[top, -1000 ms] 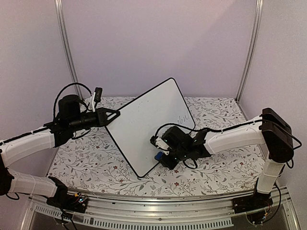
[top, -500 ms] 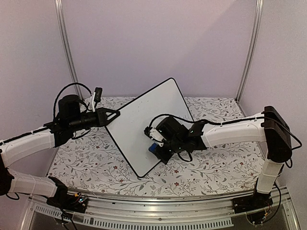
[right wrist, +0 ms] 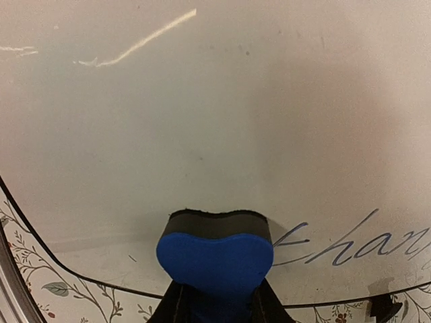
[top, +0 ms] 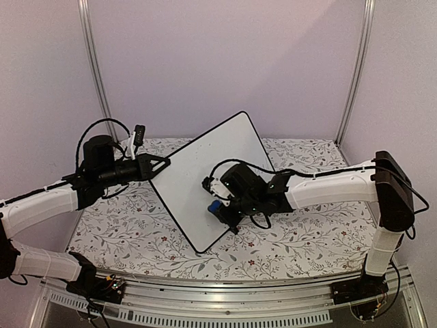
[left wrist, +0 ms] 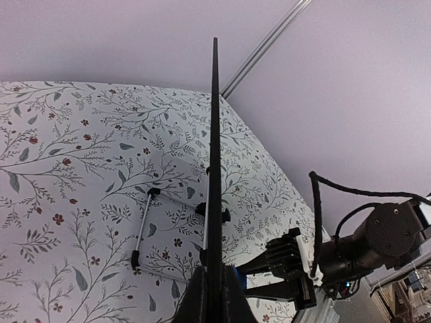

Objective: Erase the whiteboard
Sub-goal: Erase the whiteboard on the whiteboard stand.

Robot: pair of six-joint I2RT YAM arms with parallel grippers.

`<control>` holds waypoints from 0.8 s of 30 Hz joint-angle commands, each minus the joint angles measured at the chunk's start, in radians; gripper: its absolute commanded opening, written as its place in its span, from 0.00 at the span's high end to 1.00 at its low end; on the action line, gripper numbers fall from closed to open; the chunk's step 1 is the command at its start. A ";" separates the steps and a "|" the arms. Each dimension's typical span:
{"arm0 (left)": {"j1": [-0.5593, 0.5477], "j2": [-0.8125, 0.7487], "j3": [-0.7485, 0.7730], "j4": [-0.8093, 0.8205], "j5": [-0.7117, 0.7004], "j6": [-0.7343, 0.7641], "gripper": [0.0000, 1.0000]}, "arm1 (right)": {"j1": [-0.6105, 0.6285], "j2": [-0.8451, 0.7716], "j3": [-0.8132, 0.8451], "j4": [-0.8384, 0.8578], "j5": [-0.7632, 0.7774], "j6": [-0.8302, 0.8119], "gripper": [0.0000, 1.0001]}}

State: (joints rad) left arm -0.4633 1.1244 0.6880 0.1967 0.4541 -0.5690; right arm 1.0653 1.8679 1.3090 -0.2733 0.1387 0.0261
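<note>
The glossy white, black-framed rectangular whiteboard is held tilted over the floral worktop, its edge clamped by the left fingers. A blue eraser block, gripped between the right fingers, is pressed to its face beside thin cursive writing.

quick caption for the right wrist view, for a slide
Right gripper holding a blue eraser against the whiteboard, beside cursive handwriting not yet wiped.
</note>
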 commanded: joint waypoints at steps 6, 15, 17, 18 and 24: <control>-0.017 -0.004 0.023 0.052 0.074 0.003 1.00 | -0.008 -0.006 -0.174 0.017 -0.047 0.068 1.00; -0.018 -0.009 0.022 0.050 0.070 0.005 1.00 | 0.005 -0.001 -0.161 0.004 -0.043 0.065 1.00; -0.017 -0.009 0.022 0.051 0.072 0.003 1.00 | 0.005 -0.001 -0.145 0.002 -0.028 0.060 1.00; -0.018 -0.008 0.023 0.051 0.073 0.004 1.00 | 0.005 0.000 -0.134 0.002 -0.020 0.057 1.00; -0.017 -0.009 0.022 0.051 0.075 0.003 1.00 | -0.013 0.010 -0.049 0.000 0.006 0.024 1.00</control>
State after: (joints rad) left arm -0.4629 1.1244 0.6880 0.2016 0.4641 -0.5694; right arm 1.0687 1.8561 1.1812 -0.3107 0.1040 0.0731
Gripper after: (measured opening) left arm 0.042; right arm 0.241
